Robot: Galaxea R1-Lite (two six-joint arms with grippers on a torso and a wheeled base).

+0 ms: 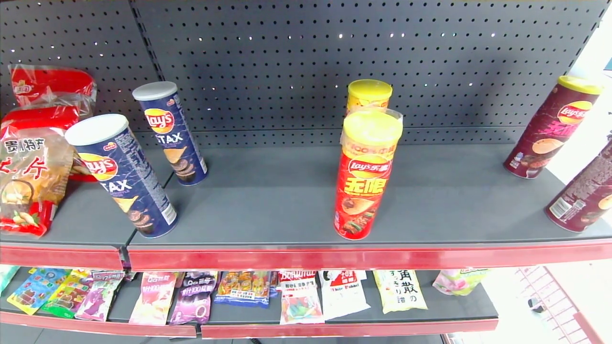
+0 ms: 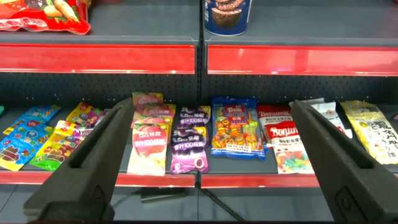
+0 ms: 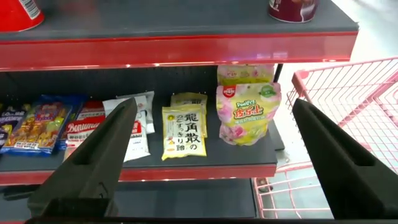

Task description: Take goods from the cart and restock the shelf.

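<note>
Shelf (image 1: 287, 196) deck: sheet metal, matt dk-grey paint, smooth. Pegboard back (image 1: 334, 57): same matt grey metal, perforated. Front edge strip (image 1: 334, 257): glossy red, prob. plastic. Blue crisp tubes (image 1: 122, 177): glossy printed card w/ smooth white plastic lids. Red tube (image 1: 362, 191): glossy wrap, translucent yellow plastic lid. Maroon tubes (image 1: 550, 129): glossy too. Bags (image 1: 33, 177) at shelf's left end: crinkly clear plastic film, shiny. Sachets (image 1: 191, 296) on lower shelf: glossy plastic or foil film. Cart (image 3: 300, 78): pink-coated metal wire, smooth. Left tool (image 2: 211, 107) & right tool (image 3: 214, 104): matt black, faintly grainy, looks like plastic.
</note>
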